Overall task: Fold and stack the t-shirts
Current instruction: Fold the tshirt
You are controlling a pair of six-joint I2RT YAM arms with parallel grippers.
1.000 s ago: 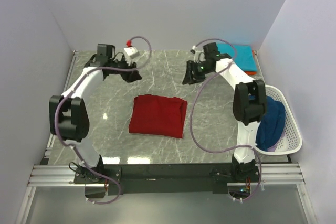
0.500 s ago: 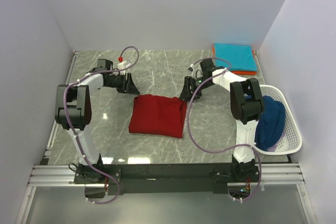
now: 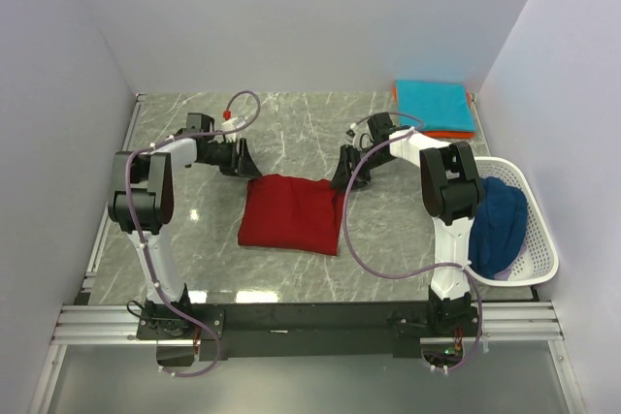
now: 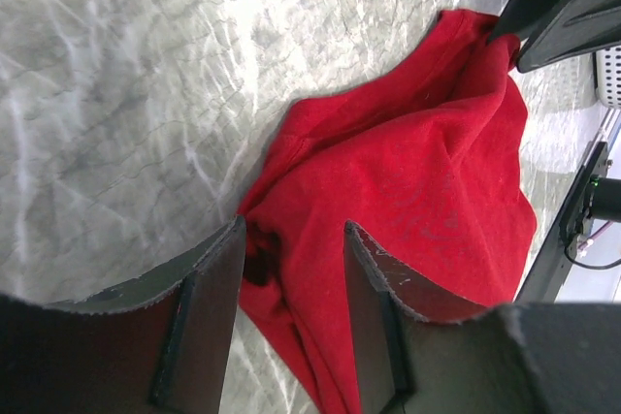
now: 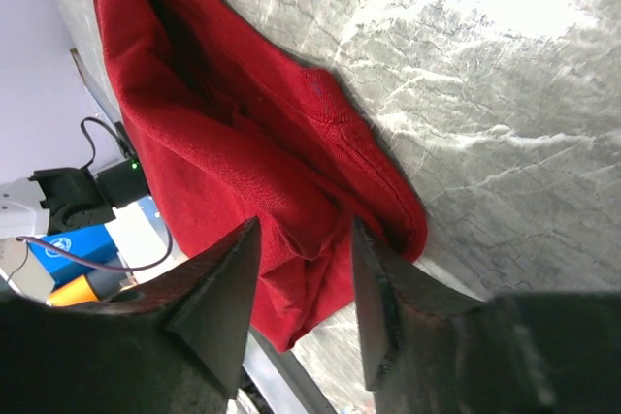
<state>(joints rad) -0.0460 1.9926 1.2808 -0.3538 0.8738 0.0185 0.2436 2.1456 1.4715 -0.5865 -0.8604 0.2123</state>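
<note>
Contact with cloth is unclear. The left gripper [image 4: 291, 230] and right gripper [image 5: 306, 230], each spread apart, straddle a far corner of the dark red t-shirt [image 3: 291, 212] on the tabletop [image 3: 291, 133]; both sit lower than a second ago.

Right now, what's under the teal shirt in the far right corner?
An orange shirt; only its near and left edges peek out beneath the teal shirt. The rest is covered, so anything below it can't be seen.
</note>
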